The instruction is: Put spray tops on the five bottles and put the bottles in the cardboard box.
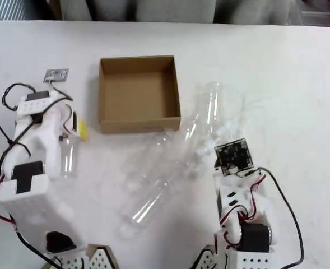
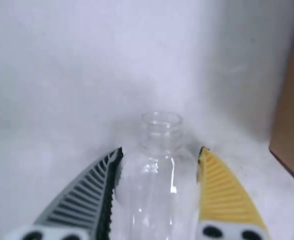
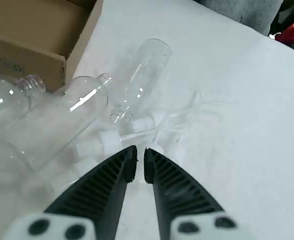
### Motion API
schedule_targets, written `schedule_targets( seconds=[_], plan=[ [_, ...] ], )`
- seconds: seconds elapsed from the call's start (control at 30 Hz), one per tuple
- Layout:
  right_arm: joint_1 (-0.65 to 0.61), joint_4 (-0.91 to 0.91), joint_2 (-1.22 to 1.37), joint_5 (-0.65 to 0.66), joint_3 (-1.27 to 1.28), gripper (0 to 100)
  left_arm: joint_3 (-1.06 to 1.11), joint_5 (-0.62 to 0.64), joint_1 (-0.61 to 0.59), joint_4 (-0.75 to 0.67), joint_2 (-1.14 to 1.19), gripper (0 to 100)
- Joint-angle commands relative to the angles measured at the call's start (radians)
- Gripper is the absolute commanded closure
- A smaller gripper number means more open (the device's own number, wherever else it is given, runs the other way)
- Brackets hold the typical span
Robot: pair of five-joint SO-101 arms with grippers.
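White, smooth table (image 1: 299,84) beneath everything. On it, a square, open-topped cardboard box (image 1: 139,124): matte brown, low walls, only its own bare brown floor showing inside.

Off the box's arm-facing wall and right corner, loose bottles (image 1: 148,202) of clear, glossy plastic: long cylinders with narrow threaded necks, uncapped, lying on their sides in a crossing heap, one of them stretched alongside the box's right wall.

Left of the box, near its front left corner, a held bottle (image 2: 159,185), also clear and open-necked, clenched at the shoulders by the left tool (image 2: 160,151) between ribbed fingers, one grey and one yellow.

Off the box's right front corner, the right tool (image 3: 137,156): black ribbed fingers drawn together to a narrow slit, gripping nothing, poised just over the heap.

Within that heap, small white spray tops (image 1: 201,152) with thin clear dip tubes, loose on the table.

Beyond the box's far left corner, a little flat grey metal plate (image 1: 56,74).
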Motion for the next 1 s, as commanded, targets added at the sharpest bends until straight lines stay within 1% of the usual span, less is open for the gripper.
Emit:
schedule_targets(
  seconds=[0.0, 0.07, 0.13, 0.27, 0.37, 0.5, 0.67, 0.73, 0.8, 0.87, 0.97],
  plan=[
    [-0.071, 0.01, -0.001, 0.216, -0.048, 98.1, -0.038, 0.008, -0.021, -0.031, -0.005, 90],
    [-0.113, 0.056, -0.001, 0.379, -0.048, 98.1, -0.038, 0.008, -0.021, -0.031, -0.005, 90],
    [-0.139, 0.101, -0.001, 0.488, -0.048, 98.1, -0.038, 0.008, -0.021, -0.031, -0.005, 90],
    [-0.147, 0.131, 0.01, 0.506, -0.048, 98.1, -0.038, 0.008, -0.021, -0.031, -0.005, 90],
    [-0.147, 0.128, 0.093, 0.508, -0.054, 98.1, -0.038, 0.008, -0.021, -0.031, -0.005, 90],
    [-0.151, 0.127, 0.305, 0.508, -0.12, 98.1, -0.038, 0.008, -0.021, -0.031, -0.005, 90],
    [-0.151, 0.134, 0.602, 0.508, -0.278, 97.9, -0.038, 0.008, -0.021, -0.031, -0.005, 90],
    [-0.154, 0.157, 0.725, 0.509, -0.353, 94.8, -0.038, 0.008, -0.021, -0.031, -0.005, 90],
    [-0.154, 0.182, 0.845, 0.514, -0.434, 87.7, -0.04, 0.008, -0.021, -0.031, -0.005, 90],
    [-0.154, 0.211, 0.955, 0.572, -0.508, 82.0, -0.04, 0.008, -0.021, -0.031, -0.005, 90],
    [-0.156, 0.259, 1.09, 0.736, -0.58, 82.8, -0.04, 0.008, -0.019, -0.032, -0.005, 90]
  ],
)
